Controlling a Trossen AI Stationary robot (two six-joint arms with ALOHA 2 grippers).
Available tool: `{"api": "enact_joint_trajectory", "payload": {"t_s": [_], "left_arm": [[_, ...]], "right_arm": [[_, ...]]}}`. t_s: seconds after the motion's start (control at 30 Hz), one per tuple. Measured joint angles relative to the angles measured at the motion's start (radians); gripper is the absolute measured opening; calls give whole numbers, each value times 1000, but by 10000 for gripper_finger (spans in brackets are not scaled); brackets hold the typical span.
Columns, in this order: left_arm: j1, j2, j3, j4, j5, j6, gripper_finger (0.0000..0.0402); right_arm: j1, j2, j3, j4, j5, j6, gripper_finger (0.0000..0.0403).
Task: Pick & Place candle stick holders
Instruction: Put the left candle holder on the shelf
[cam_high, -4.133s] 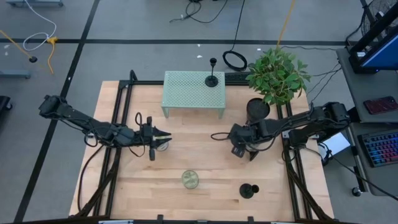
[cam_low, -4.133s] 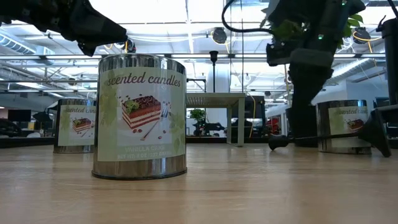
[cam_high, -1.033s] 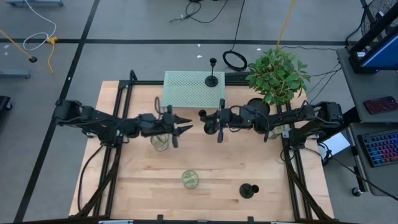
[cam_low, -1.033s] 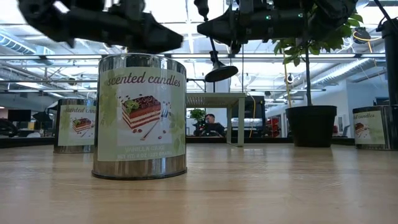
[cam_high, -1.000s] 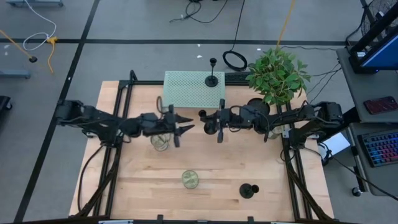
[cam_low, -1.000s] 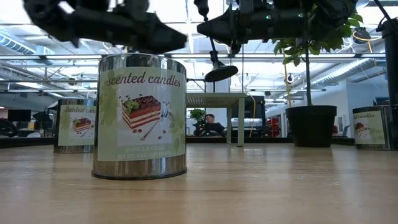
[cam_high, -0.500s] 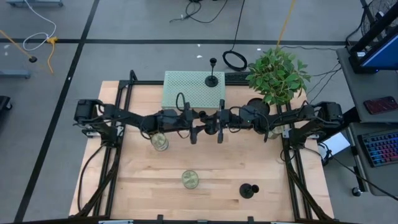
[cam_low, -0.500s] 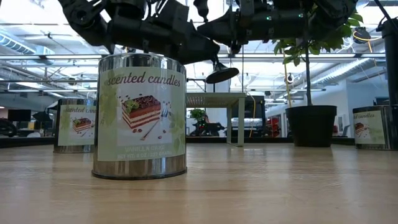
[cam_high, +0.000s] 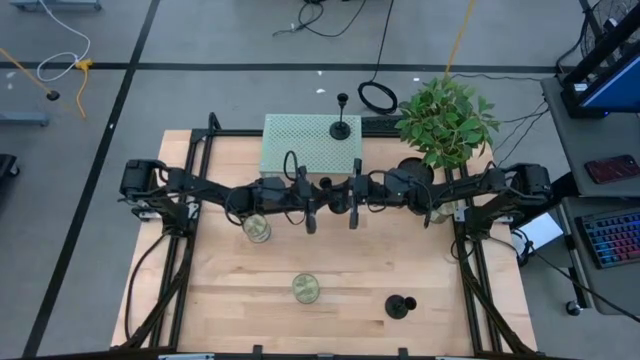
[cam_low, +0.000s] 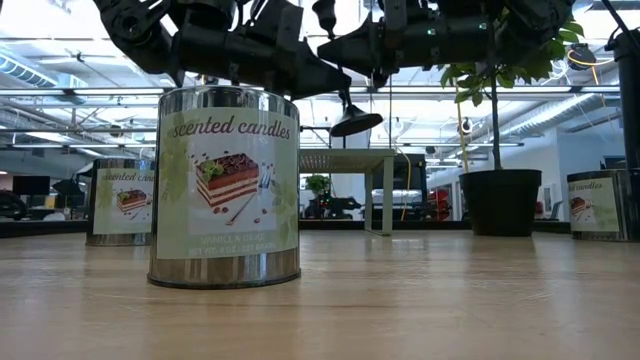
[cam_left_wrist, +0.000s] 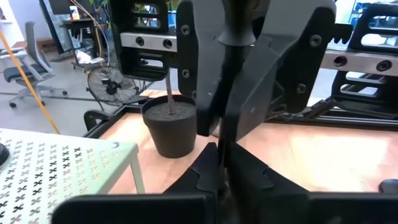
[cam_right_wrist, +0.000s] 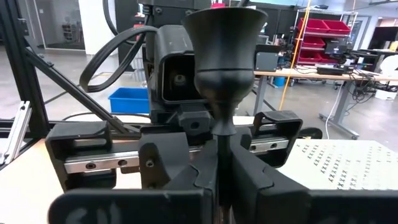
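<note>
Has swung the left gripper (cam_high: 311, 203) in from the left edge over the last few seconds, nose to nose with the right gripper (cam_high: 352, 203) in the air over the counter (cam_high: 210, 300), just short of the middle of the far edge. Holds the candle stick holder (cam_right_wrist: 224, 43) there, tilted, right jaws pinching its thin stem below the cup, left jaws seemingly pressed on the same stem, though hard to make out. Looks light, stiff and smooth, base-heavy enough to swivel in a pinch, so best taken squarely on the stem near the base.

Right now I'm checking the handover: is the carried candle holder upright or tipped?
Tipped. In the low view the candle holder hangs in the air slanted, its base lower right, between the right gripper and left gripper.
</note>
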Motion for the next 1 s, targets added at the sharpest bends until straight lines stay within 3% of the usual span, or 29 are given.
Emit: {"api": "enact_joint_trajectory", "payload": {"t_s": [0.1, 0.3, 0.6, 0.87, 1.0], "left_arm": [[0, 0, 0, -5, -1, -15, 32], [-1, 1, 0, -23, -4, -28, 14], [0, -22, 0, -95, -10, -66, 11], [-35, -167, -1, -314, -15, -73, 10], [-65, -263, -2, -423, -73, -51, 12]], "right_arm": [[0, 0, 0, -4, -1, 3, 22], [0, -1, 0, -68, -2, 2, 42], [1, -1, 0, -108, -1, 3, 113], [1, -1, 0, -144, -3, 0, 160], [1, -1, 0, -162, -2, 8, 168]]}}
